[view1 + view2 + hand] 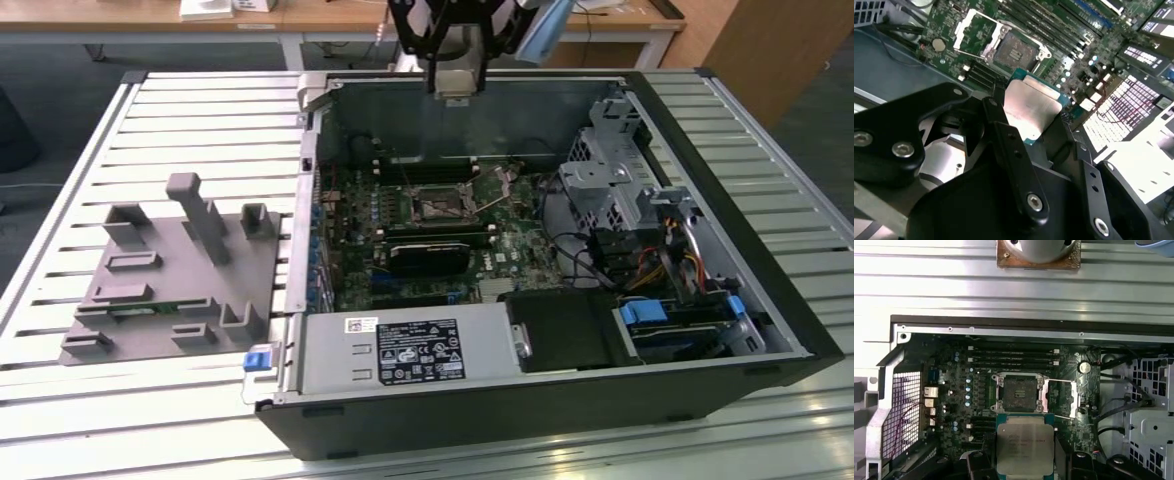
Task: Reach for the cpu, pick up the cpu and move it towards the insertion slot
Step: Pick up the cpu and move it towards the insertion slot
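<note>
Exterior view: end effector (454, 92), black linkage frame, hangs over the far wall of an open black computer case (747, 330) lying on a ribbed metal table (80, 400); something pale sits at its tip. Green motherboard (400, 200) inside carries the insertion slot (437, 204), a square socket with bright metal frame and dark centre. Grey plastic fixture block (167, 270) lies beside the case on the exterior view's left.

Second wrist view: cpu (1031, 107), flat square chip, matte silver lid on a green edge, clamped between black fingers (1014, 155); insertion slot (1014, 50) lies beyond it, apart.

First wrist view: cpu (1025, 449) gripped by the end effector (1025, 460), well short of the insertion slot (1018, 392), not touching.
</note>
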Robot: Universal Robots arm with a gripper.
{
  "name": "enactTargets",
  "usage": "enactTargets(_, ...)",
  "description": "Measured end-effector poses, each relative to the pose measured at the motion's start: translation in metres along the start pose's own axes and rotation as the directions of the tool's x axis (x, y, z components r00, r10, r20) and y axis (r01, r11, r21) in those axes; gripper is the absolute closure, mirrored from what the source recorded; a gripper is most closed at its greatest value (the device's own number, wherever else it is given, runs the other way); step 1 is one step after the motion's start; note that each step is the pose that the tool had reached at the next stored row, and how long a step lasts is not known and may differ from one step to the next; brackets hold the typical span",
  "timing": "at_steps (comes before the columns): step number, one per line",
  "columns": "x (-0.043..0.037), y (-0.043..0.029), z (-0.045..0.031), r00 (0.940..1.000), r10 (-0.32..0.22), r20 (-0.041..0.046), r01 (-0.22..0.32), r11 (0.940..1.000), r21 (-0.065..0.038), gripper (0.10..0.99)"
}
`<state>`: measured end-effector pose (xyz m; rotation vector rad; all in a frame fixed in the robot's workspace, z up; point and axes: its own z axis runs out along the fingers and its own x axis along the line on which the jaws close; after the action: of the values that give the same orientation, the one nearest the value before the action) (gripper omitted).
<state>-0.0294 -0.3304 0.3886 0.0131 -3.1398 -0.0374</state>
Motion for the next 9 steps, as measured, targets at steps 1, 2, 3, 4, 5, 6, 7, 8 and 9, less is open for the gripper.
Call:
enactTargets(1, -0.0016, 0.0007, 0.0005, 1.0, 0.0, -0.0001, 0.0, 1.0, 0.0, 0.541)
enactTargets(2, -0.0025, 0.0011, 0.001, 1.0, 0.0, -0.0001, 0.0, 1.0, 0.0, 0.541)
enactTargets(3, -0.0035, 0.0018, 0.0016, 1.0, 0.0, -0.0001, 0.0, 1.0, 0.0, 0.541)
enactTargets(4, -0.0043, 0.0025, 0.0021, 1.0, 0.0, -0.0001, 0.0, 1.0, 0.0, 0.541)
enactTargets(5, -0.005, 0.0027, 0.0026, 1.0, 0.0, -0.0001, 0.0, 1.0, 0.0, 0.541)
enactTargets(6, -0.0055, 0.0029, 0.0029, 1.0, 0.0, -0.0001, 0.0, 1.0, 0.0, 0.541)
enactTargets(7, -0.0055, 0.0029, 0.003, 1.0, 0.0, -0.0001, 0.0, 1.0, 0.0, 0.541)
enactTargets(8, -0.0055, 0.0029, 0.003, 1.0, 0.0, -0.0001, 0.0, 1.0, 0.0, 0.541)
enactTargets(9, -0.0056, 0.0029, 0.003, 1.0, 0.0, -0.0001, 0.0, 1.0, 0.0, 0.541)
